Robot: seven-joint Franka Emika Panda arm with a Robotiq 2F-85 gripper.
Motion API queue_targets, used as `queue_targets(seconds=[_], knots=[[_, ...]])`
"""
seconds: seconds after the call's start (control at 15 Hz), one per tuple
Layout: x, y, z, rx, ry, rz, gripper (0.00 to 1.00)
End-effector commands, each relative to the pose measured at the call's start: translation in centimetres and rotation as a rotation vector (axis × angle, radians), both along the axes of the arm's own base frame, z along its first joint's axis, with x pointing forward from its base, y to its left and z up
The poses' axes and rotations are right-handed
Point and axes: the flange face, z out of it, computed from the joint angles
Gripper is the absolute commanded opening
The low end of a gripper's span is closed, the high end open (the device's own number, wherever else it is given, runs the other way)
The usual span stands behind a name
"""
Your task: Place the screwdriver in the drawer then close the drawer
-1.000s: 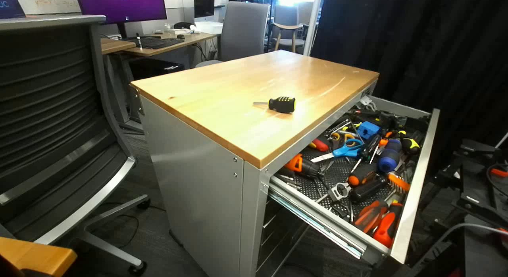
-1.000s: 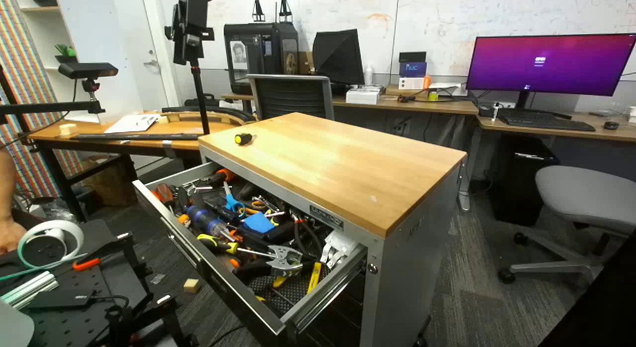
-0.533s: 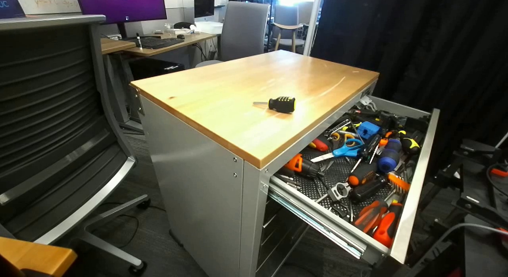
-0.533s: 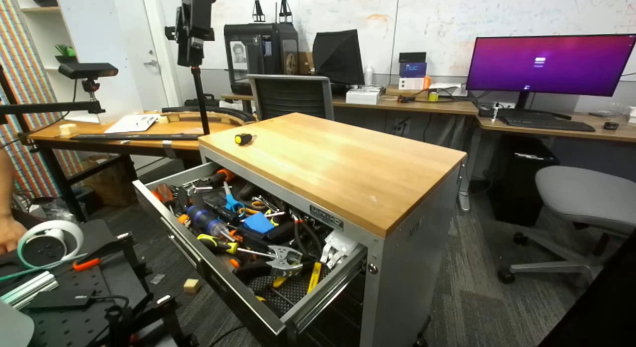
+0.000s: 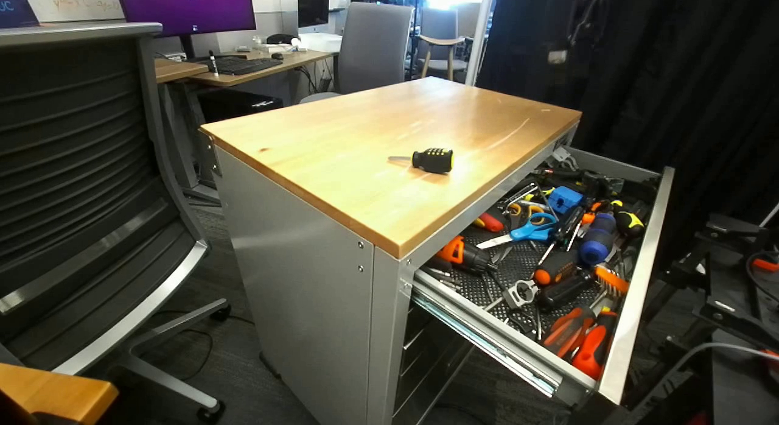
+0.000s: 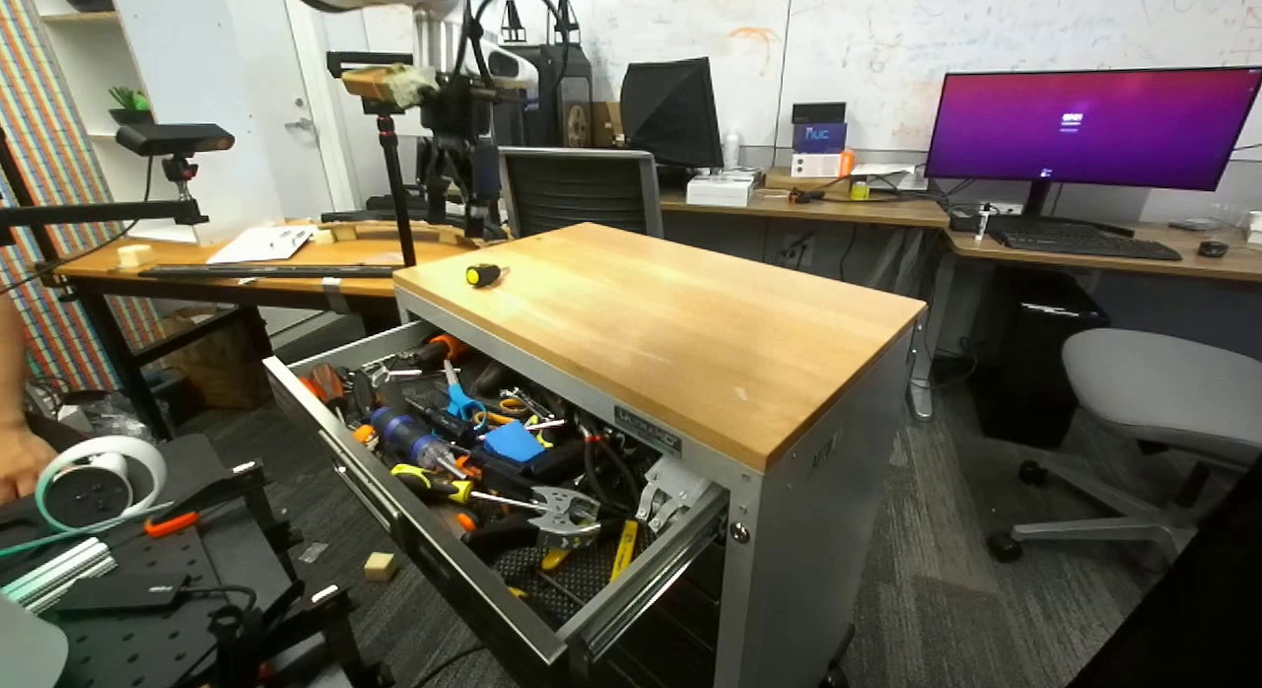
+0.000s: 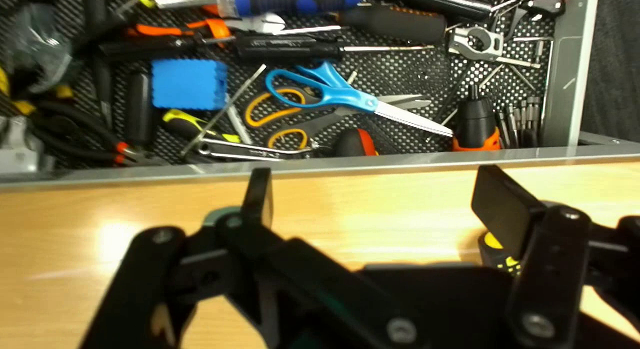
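While the drawer (image 5: 639, 285) holds tools (image 5: 557, 268), the screwdriver (image 5: 433, 161) lies outside.

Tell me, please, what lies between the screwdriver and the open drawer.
Between the screwdriver and the drawer lies only a bare strip of the wooden top, then the grey front rail under it. Both exterior views show this.

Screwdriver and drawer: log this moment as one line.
screwdriver: lying on cabinet top | drawer: pulled out, tools inside | jaws: spread apart, empty | task: both steps pending

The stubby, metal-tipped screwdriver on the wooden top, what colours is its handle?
The screwdriver's handle is black with yellow dots and trim, clearest in an exterior view.
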Motion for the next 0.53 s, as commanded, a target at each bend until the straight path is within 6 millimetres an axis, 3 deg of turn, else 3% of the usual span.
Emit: queue_targets(seconds=[0.0, 0.27, 0.47], knots=[[5.0, 4.7, -6.1, 0.050, -0.003, 0.123, 1.00], [7.9, 8.7, -9.3, 0.070, -0.026, 0.216, 1.00], [8.6, 11.0, -8.8, 0.087, -0.046, 0.270, 1.00]])
